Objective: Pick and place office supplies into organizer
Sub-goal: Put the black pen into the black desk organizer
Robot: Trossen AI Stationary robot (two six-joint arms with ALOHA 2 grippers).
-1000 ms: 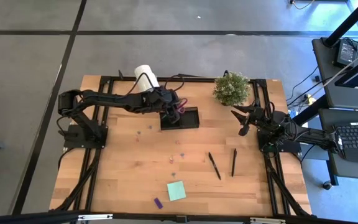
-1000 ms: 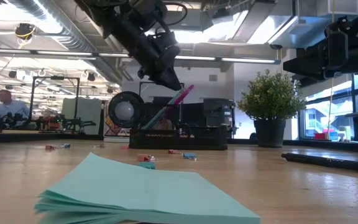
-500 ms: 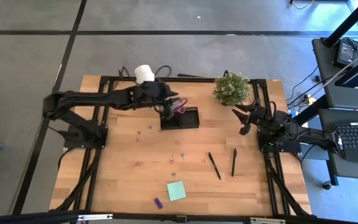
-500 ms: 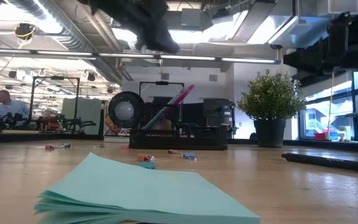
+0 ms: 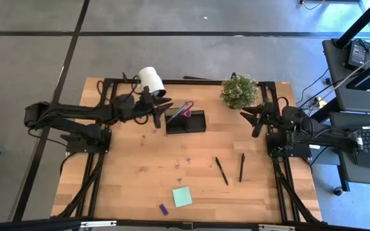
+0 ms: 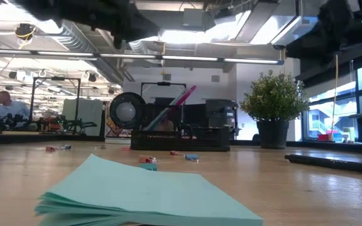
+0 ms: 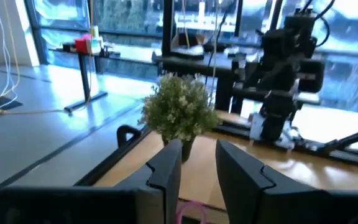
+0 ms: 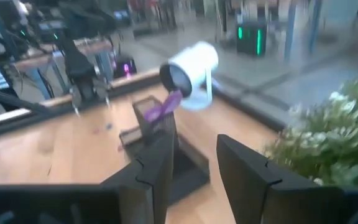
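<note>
Left hand (image 5: 155, 117), fingers spread, has drawn back from the organizer (image 5: 185, 122), where the scissors (image 5: 182, 110) apparently stand.

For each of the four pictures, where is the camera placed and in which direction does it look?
High view: above the table, facing straight down; both arms show.
Low view: at tabletop height, looking level past the sticky pad to the organizer.
Left wrist view: on the left arm, past the left gripper toward the plant.
Right wrist view: on the right arm, past the right gripper.
All four show the organizer or plant.
</note>
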